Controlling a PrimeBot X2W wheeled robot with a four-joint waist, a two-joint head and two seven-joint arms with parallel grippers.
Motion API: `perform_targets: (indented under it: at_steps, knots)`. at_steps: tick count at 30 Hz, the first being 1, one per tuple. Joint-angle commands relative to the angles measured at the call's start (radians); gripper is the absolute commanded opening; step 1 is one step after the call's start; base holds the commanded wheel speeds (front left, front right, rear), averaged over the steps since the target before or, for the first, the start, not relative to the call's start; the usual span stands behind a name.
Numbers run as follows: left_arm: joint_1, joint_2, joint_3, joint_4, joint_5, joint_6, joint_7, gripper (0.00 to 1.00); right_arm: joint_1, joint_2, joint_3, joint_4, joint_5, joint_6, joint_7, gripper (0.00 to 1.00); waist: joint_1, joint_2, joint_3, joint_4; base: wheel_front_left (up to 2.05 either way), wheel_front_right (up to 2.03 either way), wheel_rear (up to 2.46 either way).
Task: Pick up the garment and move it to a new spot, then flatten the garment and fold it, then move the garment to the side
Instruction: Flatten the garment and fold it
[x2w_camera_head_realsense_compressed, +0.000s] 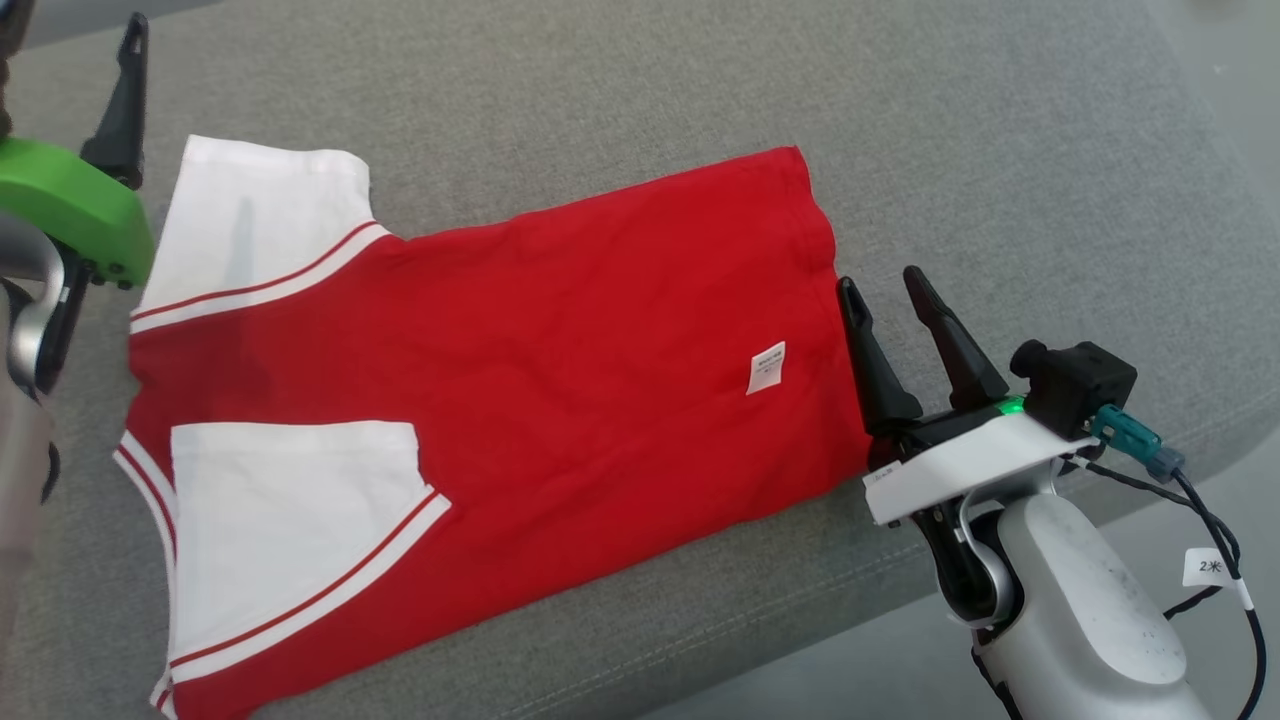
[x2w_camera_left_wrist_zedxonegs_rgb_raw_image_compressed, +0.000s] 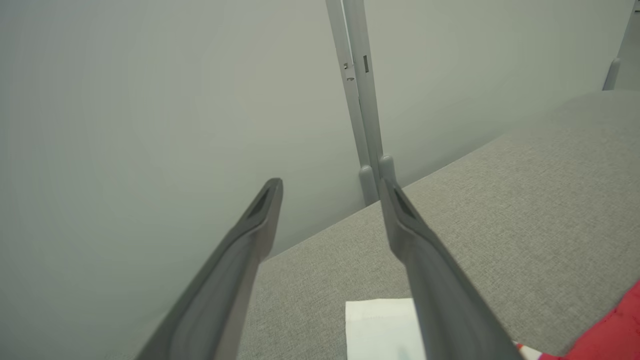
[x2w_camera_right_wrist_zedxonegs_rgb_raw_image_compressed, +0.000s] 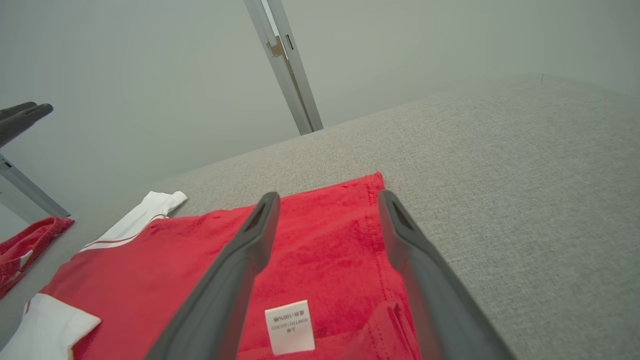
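Right claw (x2w_camera_head_realsense_compressed: 880, 280) spread, empty, lower right of frame, fingertips just beside the red-and-white garment's (x2w_camera_head_realsense_compressed: 560, 330) hem. Left claw (x2w_camera_left_wrist_zedxonegs_rgb_raw_image_compressed: 330, 174) also spread, upper left, near the white sleeve (x2w_camera_head_realsense_compressed: 260, 210). Garment lies flat mid-frame on grey desk (x2w_camera_head_realsense_compressed: 600, 90).

The garment (x2w_camera_head_realsense_compressed: 560, 330) is soft, matt red cloth. The bench (x2w_camera_head_realsense_compressed: 700, 90) under it wears coarse grey woven fabric. The right end effector (x2w_camera_head_realsense_compressed: 880, 277) looks like matt dark plastic.
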Motion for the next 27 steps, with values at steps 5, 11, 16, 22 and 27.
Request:
perform_targets:
  at_steps: [5, 11, 16, 22, 27]
  knots:
    - [-0.132, 0.066, -0.073, 0.127, -0.066, -0.001, 0.046, 1.0, -0.042, 0.024, 0.008, -0.018, 0.002, 0.0, -0.004, 1.0, -0.0001, 0.0, 0.149, -0.112, 0.0, 0.0, 0.0]
    - [-0.19, 0.087, -0.124, 0.224, -0.115, -0.001, 0.079, 1.0, -0.05, 0.036, 0.003, -0.024, 0.004, 0.0, -0.004, 1.0, -0.0001, 0.0, 0.179, -0.135, 0.0, 0.0, 0.0]
    - [-0.213, 0.094, -0.159, 0.313, -0.155, -0.001, 0.099, 1.0, -0.058, 0.042, -0.001, -0.025, 0.001, 0.0, -0.004, 1.0, -0.0001, 0.0, 0.196, -0.145, 0.0, 0.0, 0.0]
    - [-0.229, 0.093, -0.187, 0.407, -0.182, -0.001, 0.108, 1.0, -0.066, 0.045, 0.003, -0.027, -0.002, 0.0, -0.004, 1.0, -0.0001, 0.0, 0.212, -0.148, 0.0, 0.0, 0.0]
    - [-0.233, 0.082, -0.206, 0.463, -0.208, -0.001, 0.115, 1.0, -0.065, 0.046, -0.003, -0.024, -0.009, 0.0, -0.004, 1.0, -0.0001, 0.0, 0.212, -0.141, 0.0, 0.0, 0.0]
